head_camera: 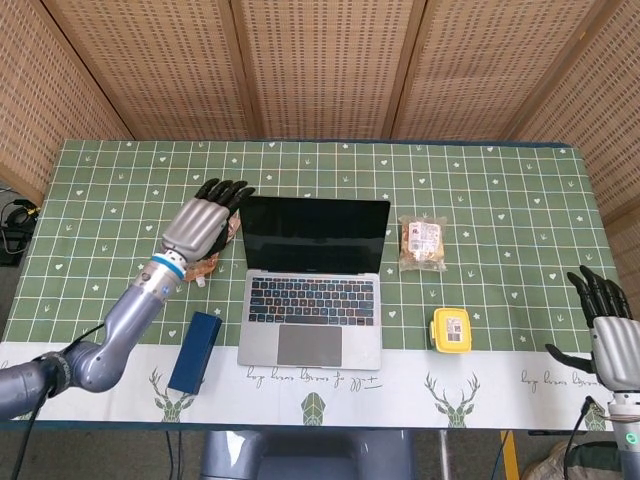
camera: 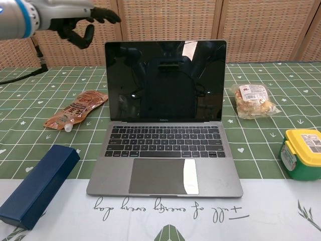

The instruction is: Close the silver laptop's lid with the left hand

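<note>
The silver laptop (head_camera: 312, 280) (camera: 164, 135) stands open in the middle of the table, its dark screen upright and facing me. My left hand (head_camera: 203, 222) (camera: 75, 20) hovers in the air just left of the lid's upper left corner, fingers spread and pointing toward the lid, not touching it and holding nothing. My right hand (head_camera: 610, 330) hangs off the table's right front corner with its fingers spread and empty; the chest view does not show it.
An orange snack pouch (camera: 75, 109) lies left of the laptop, partly under my left hand in the head view. A dark blue box (head_camera: 195, 350) sits at the front left. Right of the laptop lie a bag of snacks (head_camera: 421, 241) and a yellow-lidded green tub (head_camera: 451, 330).
</note>
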Motion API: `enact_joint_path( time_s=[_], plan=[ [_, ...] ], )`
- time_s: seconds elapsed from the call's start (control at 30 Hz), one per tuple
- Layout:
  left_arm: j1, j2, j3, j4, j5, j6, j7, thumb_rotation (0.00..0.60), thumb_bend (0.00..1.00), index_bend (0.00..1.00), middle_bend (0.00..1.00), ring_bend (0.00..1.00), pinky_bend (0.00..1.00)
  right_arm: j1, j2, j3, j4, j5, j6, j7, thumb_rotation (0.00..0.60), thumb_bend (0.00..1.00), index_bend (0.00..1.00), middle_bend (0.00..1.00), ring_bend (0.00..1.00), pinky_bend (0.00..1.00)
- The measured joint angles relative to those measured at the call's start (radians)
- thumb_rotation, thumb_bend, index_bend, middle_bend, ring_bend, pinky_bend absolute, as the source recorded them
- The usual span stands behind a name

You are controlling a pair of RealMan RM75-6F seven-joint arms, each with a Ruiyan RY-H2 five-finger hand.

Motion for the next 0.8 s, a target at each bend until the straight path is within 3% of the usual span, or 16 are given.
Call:
enact_joint_path(
  time_s=[0.33, 0.63, 0.8],
  plan=[
    [-0.262, -0.077, 0.001, 0.195, -0.215, -0.152, 0.043, 0.6, 1.0, 0.02, 0.0, 0.0, 0.05, 0.005, 0.004, 0.01, 0.018, 0.029, -0.027, 0.028, 0.6, 0.1, 0.0, 0.0, 0.0, 0.0],
    [-0.448, -0.153, 0.085, 0.347, -0.439, -0.206, 0.065, 0.6, 1.0, 0.09, 0.0, 0.0, 0.13, 0.004, 0.01, 0.019, 0.031, 0.045, -0.031, 0.058, 0.6, 0.1, 0.0, 0.0, 0.0, 0.0],
    [-0.525, -0.186, 0.144, 0.396, -0.521, -0.21, 0.071, 0.6, 1.0, 0.19, 0.08, 0.09, 0.2, 0.003, 0.012, 0.021, 0.034, 0.048, -0.033, 0.069, 0.6, 0.1, 0.0, 0.0, 0.0, 0.0]
  ],
)
